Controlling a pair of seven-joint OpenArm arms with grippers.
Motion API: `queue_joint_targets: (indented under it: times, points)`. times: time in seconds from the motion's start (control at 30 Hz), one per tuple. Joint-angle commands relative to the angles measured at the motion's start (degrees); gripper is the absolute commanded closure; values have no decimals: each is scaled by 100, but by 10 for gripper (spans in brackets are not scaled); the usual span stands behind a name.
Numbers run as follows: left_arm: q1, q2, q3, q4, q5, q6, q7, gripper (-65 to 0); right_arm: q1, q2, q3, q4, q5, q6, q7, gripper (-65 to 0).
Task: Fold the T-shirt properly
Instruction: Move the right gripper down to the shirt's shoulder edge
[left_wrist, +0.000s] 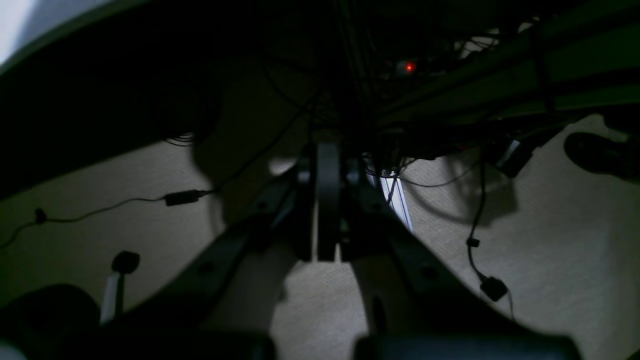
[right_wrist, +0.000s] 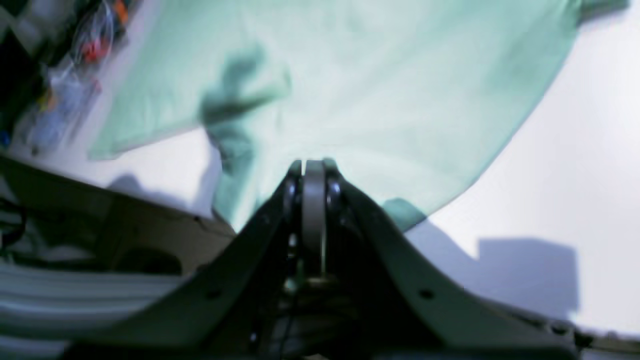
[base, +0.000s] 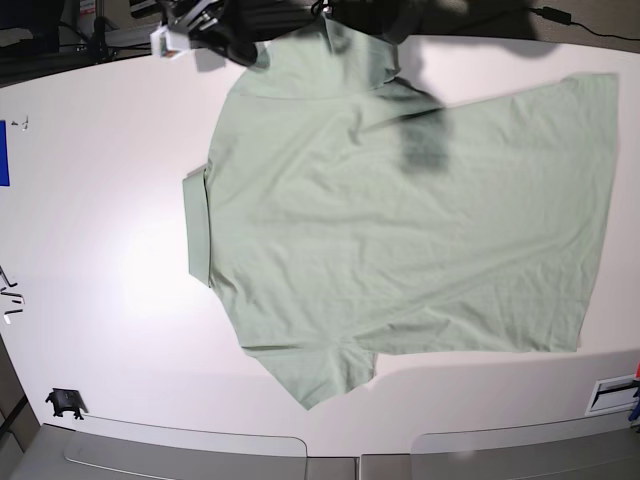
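White tabletop (base: 110, 230) | T-shirt (base: 400, 230) lies spread flat, no fold made yet (every fold remains) | right gripper (right_wrist: 314, 172) pinched together at its near sleeve edge, hold unclear | left gripper (left_wrist: 327, 200) together, empty, out past the table's edge, shirt out of sight.

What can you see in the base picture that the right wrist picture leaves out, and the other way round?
Only the base view shows the whole T-shirt spread flat on the white table, collar included. Only the right wrist view shows the right gripper close up, jaws shut at the cloth's edge, with clutter beyond the table. Both show the pale green shirt and the white tabletop.
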Motion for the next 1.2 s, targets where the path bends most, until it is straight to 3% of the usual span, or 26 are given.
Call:
queue_joint_targets:
  times: [0.0, 0.1, 0.23, 0.47, 0.73, 0.87, 0.97, 1.1, 1.17]
  points:
    - [122, -22, -28, 90, -39, -92, -111, 0, -59, 17, 151, 203, 275, 59, 101, 0]
    - [125, -20, -28, 87, -55, -103, -109, 0, -44, -173, 581, 308, 901, -42, 63, 0]
    - [101, -20, -28, 90, -98, -105, -111, 0, 162, -680, 1064, 190, 2006, -415, -645, 0]
    - [94, -20, -28, 90, -221, -107, -109, 0, 431, -730, 1174, -382, 2977, -415, -1128, 0]
    - [92, -20, -28, 90, -221, -109, -111, 0, 942, -732, 1174, -1526, 3003, -413, -1213, 0]
    - [90, -20, -28, 90, -221, -140, -111, 0, 1008, -739, 1158, -1633, 2625, -411, -1272, 0]
    - [48, -20, -28, 90, -221, -415, -111, 0, 1005, -765, 1158, -1633, 2430, -409, -1300, 0]
    - [-46, -13, -28, 90, -225, -820, -109, 0, 1005, -868, 1156, -1633, 2380, -404, -1296, -229]
    - [-70, -17, -28, 87, -223, -944, -87, 0, 1005, -907, 1158, -1633, 2380, -404, -1340, -256]
